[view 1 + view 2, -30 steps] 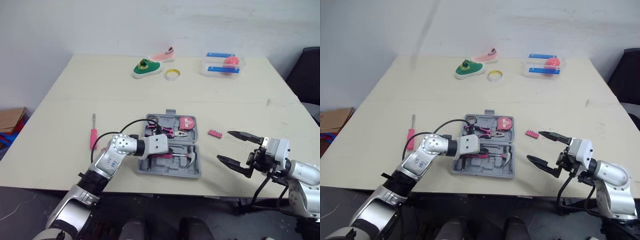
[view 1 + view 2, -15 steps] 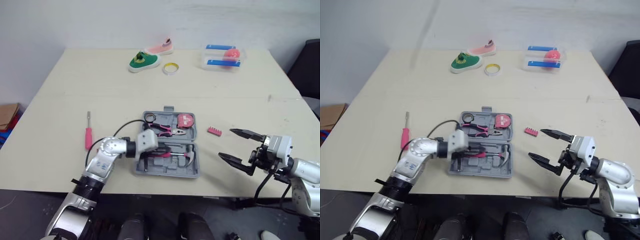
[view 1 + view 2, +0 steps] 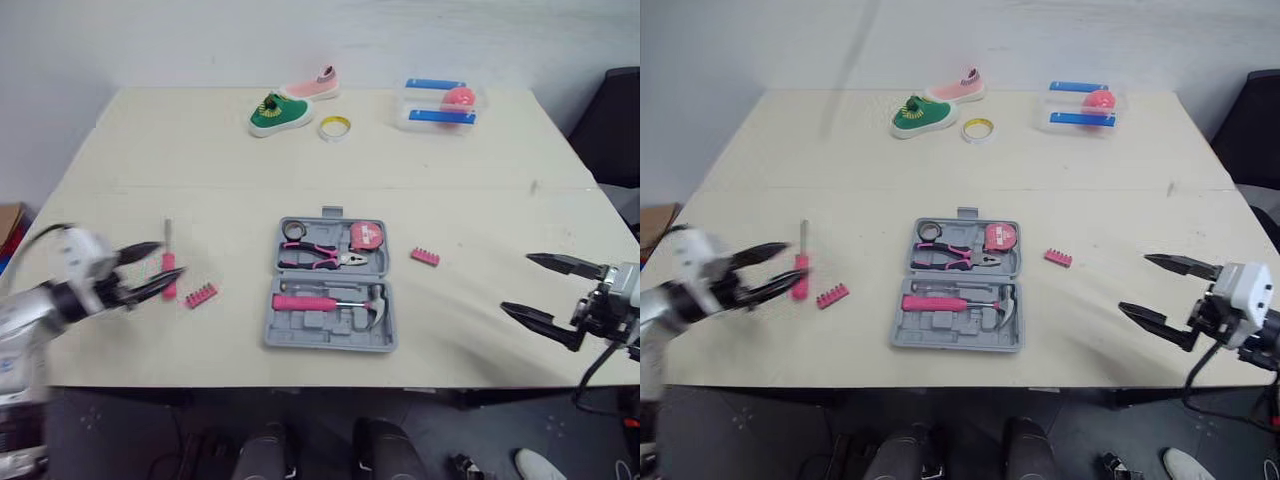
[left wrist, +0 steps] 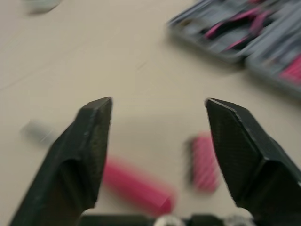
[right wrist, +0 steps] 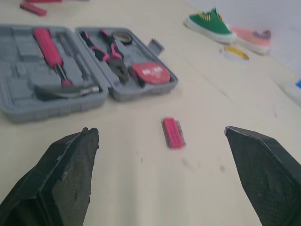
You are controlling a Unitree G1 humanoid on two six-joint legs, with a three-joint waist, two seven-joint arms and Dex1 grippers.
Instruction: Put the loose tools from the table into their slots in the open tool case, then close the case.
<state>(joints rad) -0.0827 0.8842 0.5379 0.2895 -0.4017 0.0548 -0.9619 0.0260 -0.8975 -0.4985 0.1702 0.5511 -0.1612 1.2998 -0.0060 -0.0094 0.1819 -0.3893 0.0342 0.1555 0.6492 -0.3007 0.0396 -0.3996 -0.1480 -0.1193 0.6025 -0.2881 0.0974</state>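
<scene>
The grey tool case (image 3: 330, 311) lies open at mid-table, holding pliers, a tape measure, a hammer and a thin driver. Left of it on the table are a pink screwdriver (image 3: 167, 271) and a pink bit holder (image 3: 201, 295). A second pink bit strip (image 3: 425, 257) lies just right of the case. My left gripper (image 3: 162, 262) is open at the screwdriver's handle, and the left wrist view has the pink handle (image 4: 136, 186) between its fingers. My right gripper (image 3: 516, 282) hovers open and empty near the front right edge, well right of the bit strip (image 5: 173, 133).
At the back of the table stand a green shoe (image 3: 272, 113), a pink shoe (image 3: 310, 87), a yellow tape ring (image 3: 334, 126) and a clear box (image 3: 440, 103) with a pink ball. A black chair (image 3: 615, 120) sits off the right side.
My left arm has drawn back out of the case to the left and its gripper has opened by the screwdriver. A pink bit holder now shows left of the case. The camera view shifted.
</scene>
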